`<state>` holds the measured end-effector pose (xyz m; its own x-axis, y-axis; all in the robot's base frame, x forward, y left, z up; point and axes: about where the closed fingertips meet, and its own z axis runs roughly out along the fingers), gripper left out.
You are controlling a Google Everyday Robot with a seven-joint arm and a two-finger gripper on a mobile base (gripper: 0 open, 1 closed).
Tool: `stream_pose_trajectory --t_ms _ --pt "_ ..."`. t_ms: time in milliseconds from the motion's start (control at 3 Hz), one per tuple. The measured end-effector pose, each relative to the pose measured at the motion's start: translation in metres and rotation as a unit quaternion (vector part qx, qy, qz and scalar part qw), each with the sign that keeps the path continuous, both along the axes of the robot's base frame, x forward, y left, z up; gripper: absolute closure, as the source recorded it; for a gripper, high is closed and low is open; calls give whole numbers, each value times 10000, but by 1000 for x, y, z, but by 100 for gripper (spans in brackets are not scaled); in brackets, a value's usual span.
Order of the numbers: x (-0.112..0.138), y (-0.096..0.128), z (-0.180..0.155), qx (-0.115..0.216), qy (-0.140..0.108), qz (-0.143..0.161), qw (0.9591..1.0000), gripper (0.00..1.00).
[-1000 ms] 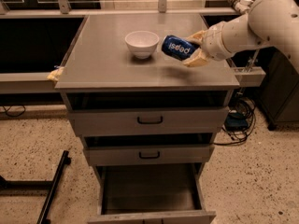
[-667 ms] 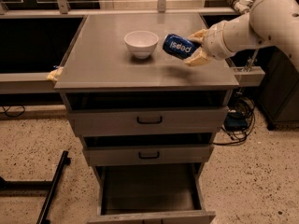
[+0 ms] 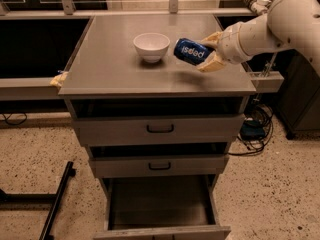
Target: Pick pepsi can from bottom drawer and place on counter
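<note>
Gripper (image 3: pixel 207 52), right of centre in the upper frame, has its two fingers opening around the pepsi can (image 3: pixel 192 51). The can is tilted on its side just above the tabletop (image 3: pixel 110 66), beside the white bowl (image 3: pixel 151 46). At the lower edge, the bottom drawer (image 3: pixel 162 232) stands pulled out.

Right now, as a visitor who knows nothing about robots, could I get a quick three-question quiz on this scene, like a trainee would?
1. True or false: the bottom drawer is shut.
2. What does the end effector, over the right part of the counter, let go of? A) a mug B) the pepsi can C) a sponge
3. Fill in: in the camera view, the white bowl stands on the counter to the ___ of the pepsi can.
Key: 1 false, it stands pulled open. 2 B. 3 left.
</note>
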<state>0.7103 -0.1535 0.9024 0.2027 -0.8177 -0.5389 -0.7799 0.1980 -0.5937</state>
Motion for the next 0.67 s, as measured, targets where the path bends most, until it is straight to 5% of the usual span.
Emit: stream_pose_trajectory --t_ms 333,667 --pt "0 0 0 0 0 0 10000 10" --pt "0 0 0 0 1 1 10000 0"
